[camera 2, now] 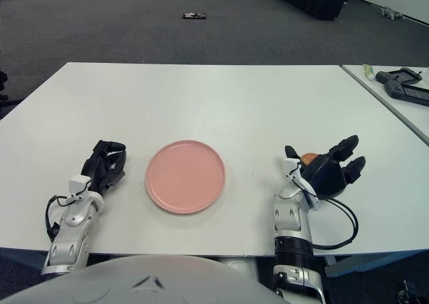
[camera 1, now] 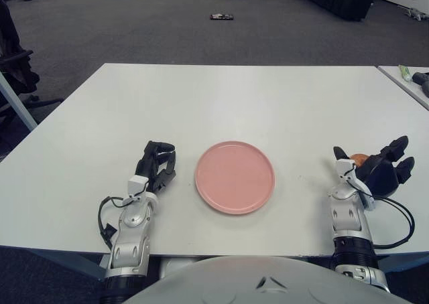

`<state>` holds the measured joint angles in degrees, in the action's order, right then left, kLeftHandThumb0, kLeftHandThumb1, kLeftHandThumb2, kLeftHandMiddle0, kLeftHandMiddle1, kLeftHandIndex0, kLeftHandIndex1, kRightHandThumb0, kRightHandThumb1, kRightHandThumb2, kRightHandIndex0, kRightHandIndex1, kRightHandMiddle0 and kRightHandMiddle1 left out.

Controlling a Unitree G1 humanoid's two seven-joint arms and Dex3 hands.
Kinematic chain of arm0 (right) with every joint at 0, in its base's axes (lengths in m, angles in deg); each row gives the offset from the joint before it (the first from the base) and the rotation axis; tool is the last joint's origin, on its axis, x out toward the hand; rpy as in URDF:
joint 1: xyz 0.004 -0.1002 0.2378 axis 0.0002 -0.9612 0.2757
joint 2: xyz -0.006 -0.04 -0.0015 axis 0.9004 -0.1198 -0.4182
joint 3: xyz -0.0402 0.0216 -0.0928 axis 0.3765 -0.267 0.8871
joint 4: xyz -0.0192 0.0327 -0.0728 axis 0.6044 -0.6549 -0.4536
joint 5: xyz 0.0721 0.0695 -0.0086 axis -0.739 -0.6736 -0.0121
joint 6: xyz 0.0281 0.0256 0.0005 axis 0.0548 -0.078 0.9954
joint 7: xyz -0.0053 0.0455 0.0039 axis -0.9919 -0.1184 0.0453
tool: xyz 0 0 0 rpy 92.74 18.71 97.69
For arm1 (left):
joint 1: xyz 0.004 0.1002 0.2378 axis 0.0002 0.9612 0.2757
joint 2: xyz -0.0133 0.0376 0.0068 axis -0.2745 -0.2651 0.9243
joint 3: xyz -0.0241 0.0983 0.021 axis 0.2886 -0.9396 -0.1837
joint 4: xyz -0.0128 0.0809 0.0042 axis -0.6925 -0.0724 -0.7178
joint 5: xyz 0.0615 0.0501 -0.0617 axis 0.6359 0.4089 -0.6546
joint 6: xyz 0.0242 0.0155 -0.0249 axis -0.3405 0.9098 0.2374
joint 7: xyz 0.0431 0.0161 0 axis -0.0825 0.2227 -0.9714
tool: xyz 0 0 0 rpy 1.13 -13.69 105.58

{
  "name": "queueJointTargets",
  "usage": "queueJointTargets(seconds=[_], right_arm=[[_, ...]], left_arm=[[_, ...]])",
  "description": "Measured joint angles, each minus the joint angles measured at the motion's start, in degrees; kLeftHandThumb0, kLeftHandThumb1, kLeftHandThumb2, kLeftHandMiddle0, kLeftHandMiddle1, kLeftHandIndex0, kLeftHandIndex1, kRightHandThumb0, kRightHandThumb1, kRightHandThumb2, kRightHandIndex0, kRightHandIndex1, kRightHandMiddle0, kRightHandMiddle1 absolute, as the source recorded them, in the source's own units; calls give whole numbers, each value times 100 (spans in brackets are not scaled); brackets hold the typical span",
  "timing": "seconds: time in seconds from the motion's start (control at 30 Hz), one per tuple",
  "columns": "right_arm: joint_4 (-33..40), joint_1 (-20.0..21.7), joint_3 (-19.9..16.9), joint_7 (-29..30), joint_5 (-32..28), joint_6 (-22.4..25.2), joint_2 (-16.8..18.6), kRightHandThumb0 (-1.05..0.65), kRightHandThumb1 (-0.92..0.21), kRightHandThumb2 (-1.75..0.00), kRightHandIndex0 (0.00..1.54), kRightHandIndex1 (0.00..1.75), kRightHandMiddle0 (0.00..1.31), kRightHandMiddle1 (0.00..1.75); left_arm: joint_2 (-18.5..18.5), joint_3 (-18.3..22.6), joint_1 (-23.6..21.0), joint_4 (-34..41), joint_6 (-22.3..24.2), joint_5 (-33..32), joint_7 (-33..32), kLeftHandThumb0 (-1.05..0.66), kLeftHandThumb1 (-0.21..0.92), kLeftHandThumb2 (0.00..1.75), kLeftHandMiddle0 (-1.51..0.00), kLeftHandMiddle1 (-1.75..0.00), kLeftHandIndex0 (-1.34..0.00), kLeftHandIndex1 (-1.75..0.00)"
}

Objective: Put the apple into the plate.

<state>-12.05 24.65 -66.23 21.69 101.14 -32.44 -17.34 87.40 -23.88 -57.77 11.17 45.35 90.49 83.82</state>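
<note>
A flat pink plate [camera 1: 234,177] lies on the white table [camera 1: 234,96], near its front edge. The apple [camera 1: 359,159] is a small orange-red patch to the plate's right, mostly hidden behind my right hand [camera 1: 372,155]. That hand sits over the apple with thumb on the left and fingers stretched out to the right, not closed on it. My left hand [camera 1: 157,160] shows just left of the plate with its fingers curled and holds nothing.
A second table at the right edge carries a black device [camera 2: 402,86] and a green tube [camera 2: 369,69]. A dark chair [camera 1: 13,69] stands off the table's left side. Boxes and a small object lie on the far floor.
</note>
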Motion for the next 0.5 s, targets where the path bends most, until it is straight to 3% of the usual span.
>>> queueJointTargets(seconds=[0.5], right_arm=[[702,-450,292,-1624,-18,679,-336,-105,-60,-35,0,0,0,0]], left_arm=[[-1,2,47,38,49,1,-1,-35,92,53,-41,-127,-19,-175]])
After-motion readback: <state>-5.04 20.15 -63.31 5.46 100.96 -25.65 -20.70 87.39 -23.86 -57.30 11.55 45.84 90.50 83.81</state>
